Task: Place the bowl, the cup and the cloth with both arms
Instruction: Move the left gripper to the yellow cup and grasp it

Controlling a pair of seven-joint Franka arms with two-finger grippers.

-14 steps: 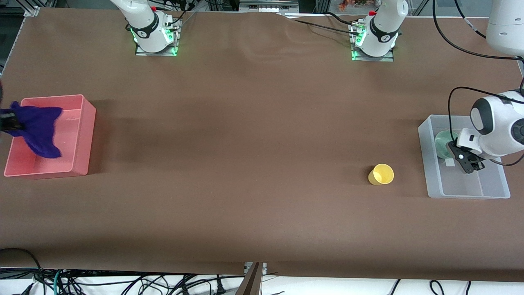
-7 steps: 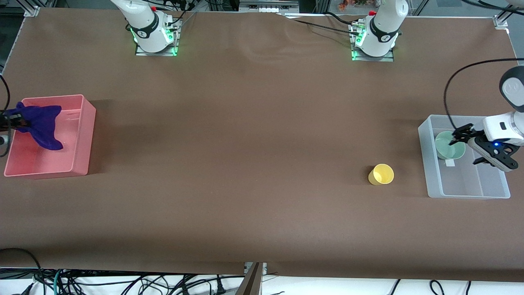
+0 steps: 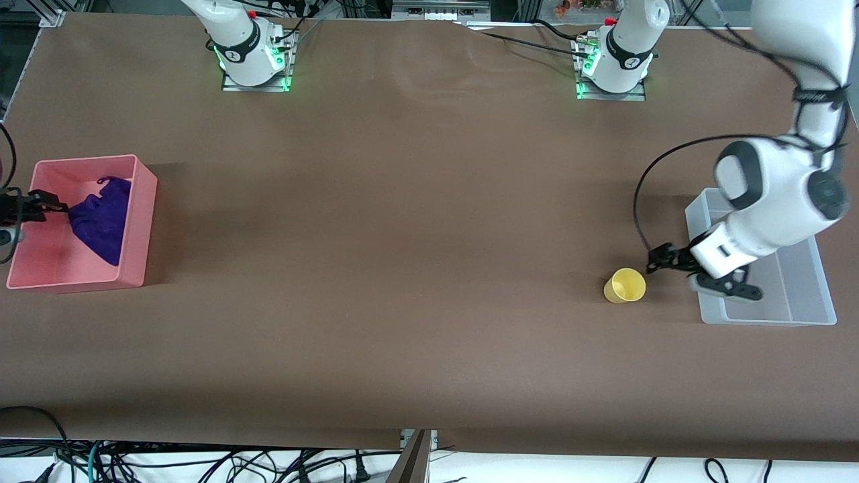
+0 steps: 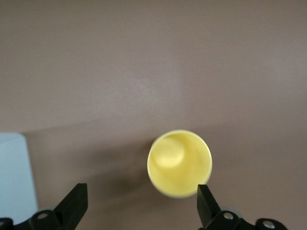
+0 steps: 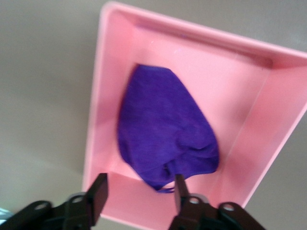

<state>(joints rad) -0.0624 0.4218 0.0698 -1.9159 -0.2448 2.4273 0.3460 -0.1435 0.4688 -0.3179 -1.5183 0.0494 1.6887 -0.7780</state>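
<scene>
Looking down from the front camera, we see the purple cloth lying bunched inside the pink bin at the right arm's end of the worktop. It rests against the bin wall that faces the middle of the worktop. The right gripper hangs over the bin's outer edge, and its jaws are spread and hold nothing. In the right wrist view we see the cloth on the floor of the pink bin, with its small loop just past one fingertip of the right gripper. We cannot tell whether that fingertip touches the loop.

At the left arm's end, the yellow cup stands upright on the worktop, near the clear bin but apart from it. The left gripper hangs well above the worktop between the cup and the bin, beside the cup. Its jaws are released and grip nothing. From the left wrist we look into the cup's open mouth, with the left gripper spread wide and the cup close by one fingertip.

We cannot see the bowl, because the left arm covers much of the clear bin.
</scene>
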